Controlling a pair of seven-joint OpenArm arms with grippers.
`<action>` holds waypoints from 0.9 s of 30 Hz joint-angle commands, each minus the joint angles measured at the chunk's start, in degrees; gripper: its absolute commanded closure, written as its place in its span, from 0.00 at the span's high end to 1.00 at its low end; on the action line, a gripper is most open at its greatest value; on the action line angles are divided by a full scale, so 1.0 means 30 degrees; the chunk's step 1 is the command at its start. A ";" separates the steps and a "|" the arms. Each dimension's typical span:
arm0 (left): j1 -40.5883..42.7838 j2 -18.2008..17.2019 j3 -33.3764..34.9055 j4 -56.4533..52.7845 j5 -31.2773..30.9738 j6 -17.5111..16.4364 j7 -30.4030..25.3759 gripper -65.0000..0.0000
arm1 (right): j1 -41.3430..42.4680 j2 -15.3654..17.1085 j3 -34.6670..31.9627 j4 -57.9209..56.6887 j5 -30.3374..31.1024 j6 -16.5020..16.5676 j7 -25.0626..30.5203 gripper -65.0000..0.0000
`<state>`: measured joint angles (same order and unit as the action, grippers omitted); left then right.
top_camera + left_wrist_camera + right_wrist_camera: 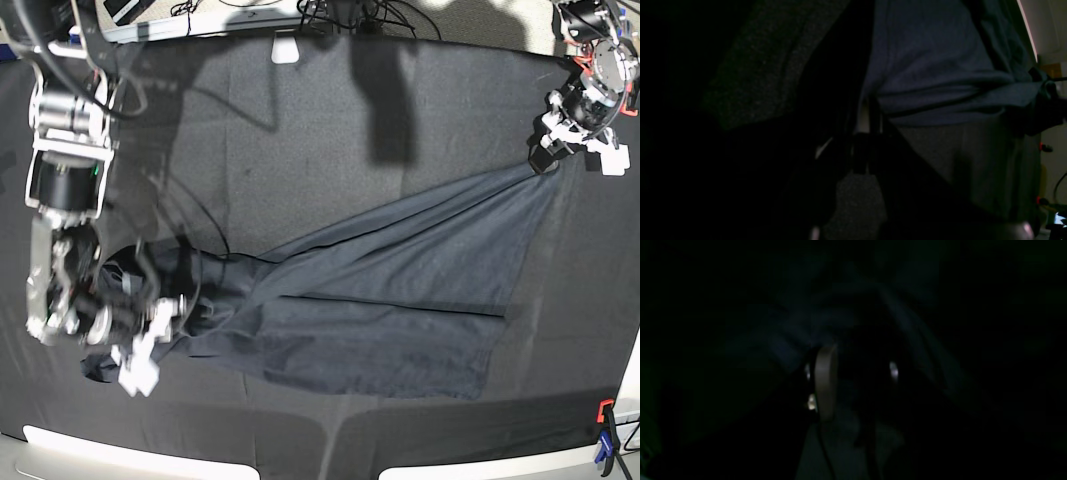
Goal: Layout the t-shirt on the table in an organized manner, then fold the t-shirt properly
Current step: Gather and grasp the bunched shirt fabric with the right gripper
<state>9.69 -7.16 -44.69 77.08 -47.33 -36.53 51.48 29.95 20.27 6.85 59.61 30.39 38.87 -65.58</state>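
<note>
Surface (pixel 300 150): wide, dressed in black cloth, pale edge along the near side, a red and blue clamp (pixel 604 432) at one near corner.

T-shirt (pixel 400 300): spread across the middle of the surface, stretched into a long diagonal between the two arms. One corner is pulled taut toward the far side of the surface; the opposite end is bunched in folds at the near side. Garment not yet flat; a crease is seen running across the body.

Left gripper (pixel 545 150): jaws closed tight on the far corner of the t-shirt, cloth drawn to a point there.

Right gripper (pixel 135 340): raised over the bunched folds. Jaws appear partly apart, with seemingly no fabric held between them yet, though the right wrist view is too dark for this to be confirmed.

Step judged in hand: laying out, not folding. Next move is judged to call for the bunched end to be drawn outward and the cloth lowered flat, tension kept even so the pinched corner is not lost.
</note>
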 commanded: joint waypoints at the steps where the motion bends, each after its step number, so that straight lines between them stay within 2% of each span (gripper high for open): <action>1: -0.0058 -0.0219 -0.0095 0.0262 -0.0029 -0.0146 -0.0044 0.00 | 0.0386 0.0335 0.0087 0.0299 0.0430 0.0376 0.0299 0.28; 8: -0.0066 -0.0219 -0.0087 0.0262 -0.0029 -0.0138 -0.0058 0.00 | -0.1049 0.1056 0.0095 0.0299 0.0364 0.0376 0.0437 0.28; 10: -0.0058 -0.0219 -0.0087 0.0262 -0.0029 -0.0138 -0.0153 0.00 | -0.1166 0.1304 0.0095 0.0291 0.0131 0.0376 0.1654 0.28; 12: -0.0058 -0.0219 -0.0087 0.0262 -0.0029 -0.0138 -0.0168 0.00 | -0.1086 0.1377 0.0087 0.0291 -0.1406 0.0376 0.2674 0.28; 14: -0.0058 -0.0211 -0.0087 0.0262 -0.0029 -0.0138 -0.0168 0.00 | -0.0947 0.1370 0.0087 0.0284 -0.3242 -0.0066 0.3257 0.28; 16: -0.0058 -0.0211 -0.0087 0.0262 -0.0029 -0.0138 -0.0168 0.00 | -0.0933 0.1399 0.0087 0.0277 -0.4167 -0.0175 0.4211 0.28; 18: -0.0058 -0.0211 -0.0087 0.0262 -0.0029 -0.0138 -0.0168 0.00 | -0.0925 0.1370 0.0087 0.0277 -0.3956 -0.0182 0.5005 0.28; 22: -0.0051 -0.0211 -0.0087 0.0262 -0.0029 -0.0138 -0.0160 0.00 | -0.0750 0.1239 0.0087 0.0277 -0.3461 -0.0175 0.5661 0.37; 27: -0.0051 -0.0219 -0.0087 0.0262 -0.0029 -0.0138 -0.0066 0.00 | -0.0452 0.0896 0.0087 0.0197 -0.3657 -0.0277 0.5792 0.38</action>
<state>9.67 -7.18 -44.71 77.08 -47.18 -36.56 51.44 26.65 22.20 6.87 59.59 18.83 38.41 -49.43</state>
